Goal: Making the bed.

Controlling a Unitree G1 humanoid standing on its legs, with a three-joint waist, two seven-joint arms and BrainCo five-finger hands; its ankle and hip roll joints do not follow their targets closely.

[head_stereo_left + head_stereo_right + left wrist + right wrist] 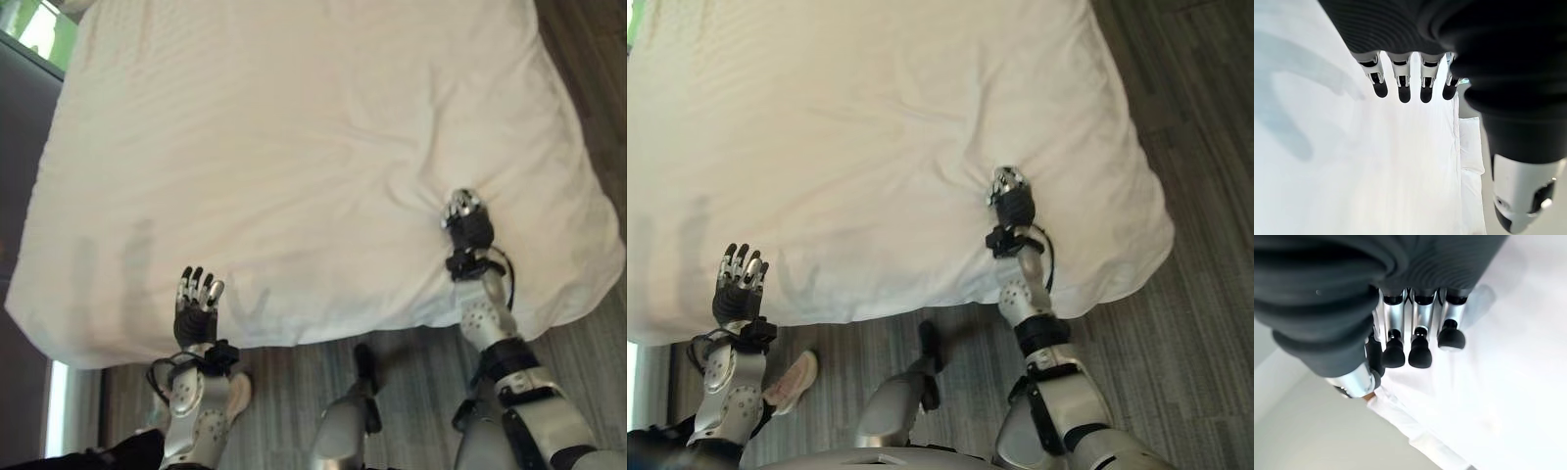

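The white duvet (294, 166) covers the bed from the far end to the near edge, where it hangs over above the wood floor (588, 88). Most of it lies flat, but creases fan out from one spot near its right near corner, and that corner bulges past the bed's outline.

The right hand (464, 217) rests on that spot. Its fingers (1420, 352) are bent down with their dark tips on the cloth, and the folds run toward them; whether they actually pinch a fold or only press on it I cannot tell. The left hand (196, 299) hovers at the near left edge, fingers (1403, 83) straight and spread, holding nothing.

The step in hand looks like smoothing the near right part. To do it well, the right hand should probably draw the cloth toward the near right corner in one even stroke, low and flat, so the creases open rather than bunch. The left hand could hold the near left edge flat meanwhile, so the whole cover does not slide sideways.
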